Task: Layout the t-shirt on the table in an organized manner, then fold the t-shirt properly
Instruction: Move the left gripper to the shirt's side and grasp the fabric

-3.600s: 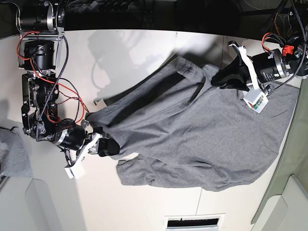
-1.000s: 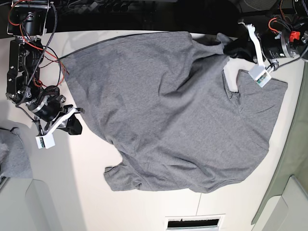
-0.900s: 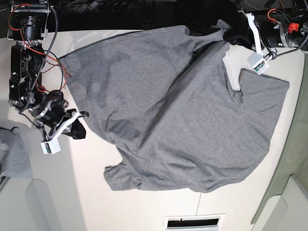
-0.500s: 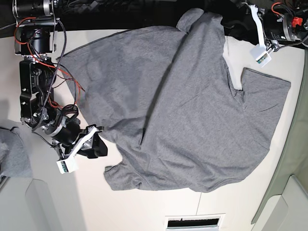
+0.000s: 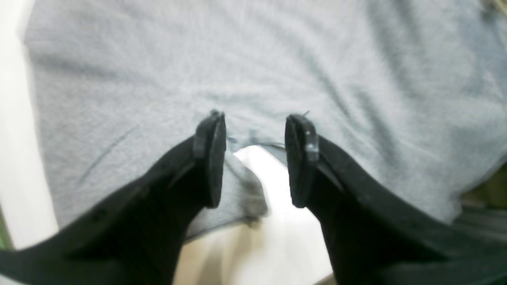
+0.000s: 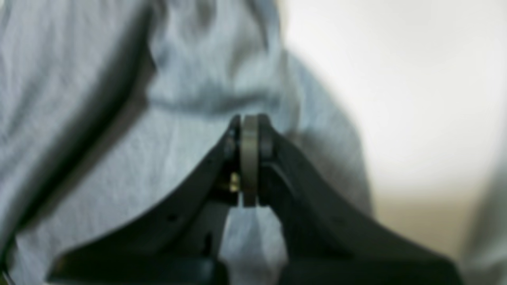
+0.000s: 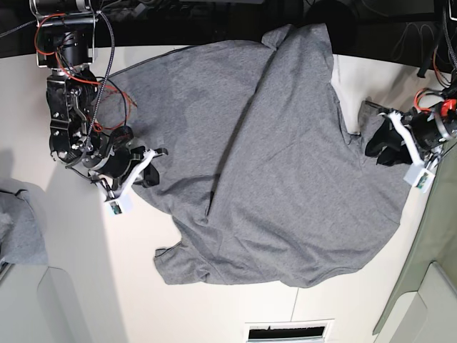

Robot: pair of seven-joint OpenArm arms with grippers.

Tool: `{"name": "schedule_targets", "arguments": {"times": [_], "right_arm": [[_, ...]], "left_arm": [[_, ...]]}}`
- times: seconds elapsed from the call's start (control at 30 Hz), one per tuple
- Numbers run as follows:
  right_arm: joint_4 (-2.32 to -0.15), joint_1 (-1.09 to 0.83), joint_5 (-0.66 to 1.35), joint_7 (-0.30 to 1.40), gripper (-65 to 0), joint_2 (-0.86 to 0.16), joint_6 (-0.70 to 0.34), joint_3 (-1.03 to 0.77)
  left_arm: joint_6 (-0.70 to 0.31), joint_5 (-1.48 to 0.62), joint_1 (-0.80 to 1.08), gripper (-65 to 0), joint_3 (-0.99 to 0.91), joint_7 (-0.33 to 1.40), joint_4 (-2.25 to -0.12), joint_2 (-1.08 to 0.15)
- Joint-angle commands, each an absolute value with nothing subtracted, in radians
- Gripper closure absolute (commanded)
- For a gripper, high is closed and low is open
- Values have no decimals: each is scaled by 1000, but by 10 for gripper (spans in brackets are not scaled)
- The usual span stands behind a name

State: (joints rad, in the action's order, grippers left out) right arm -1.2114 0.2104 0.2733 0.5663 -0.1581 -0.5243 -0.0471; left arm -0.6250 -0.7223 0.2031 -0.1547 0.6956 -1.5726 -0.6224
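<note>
The heather-grey t-shirt [image 7: 285,164] lies spread and wrinkled across the white table [image 7: 214,311], with its far part over the dark rear edge. My right gripper [image 7: 146,170] is at the shirt's left edge. In the right wrist view the right gripper [image 6: 248,158] is shut, with the shirt's cloth [image 6: 119,118] around it. My left gripper [image 7: 378,143] hovers over the shirt's right side. In the left wrist view the left gripper [image 5: 255,158] is open and empty above a shirt edge [image 5: 245,198], with bare table [image 5: 285,221] between its fingers.
A smaller grey cloth bundle [image 7: 20,232] lies at the left edge. A white slotted vent [image 7: 285,331] sits at the front. A grey-green surface [image 7: 437,236] borders the table on the right. Red and black cables [image 7: 93,107] hang along the right arm.
My left gripper has let go of the shirt at the rear edge, moved forward to the shirt's right side and opened. My right gripper has moved back toward the rear and closed at the shirt's left edge.
</note>
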Motion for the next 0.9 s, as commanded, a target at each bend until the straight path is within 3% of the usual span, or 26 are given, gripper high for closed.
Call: {"name": "schedule_targets", "arguments": {"times": [0.0, 0.17, 0.27, 0.37, 0.63, 0.87], "right_arm": [[-1227, 218, 287, 553, 0, -183, -528, -50], [-1229, 137, 344, 574, 0, -297, -528, -50], [-1235, 80, 461, 612, 0, -361, -537, -50], [-1253, 25, 552, 636, 0, -395, -574, -52], [-1388, -76, 601, 648, 0, -401, -572, -52], [-1466, 62, 562, 567, 0, -353, -546, -54]], "left_arm": [[-614, -722, 146, -249, -129, 675, -1531, -639], [-610, -607, -57, -244, 20, 669, -1214, -601], [-609, -570, -141, -181, 95, 622, -1045, -597], [-609, -544, -229, -175, 149, 599, -951, -578], [-492, -386, -408, -173, 217, 603, -934, -466], [-558, -524, -467, -174, 216, 688, -1021, -498]]}}
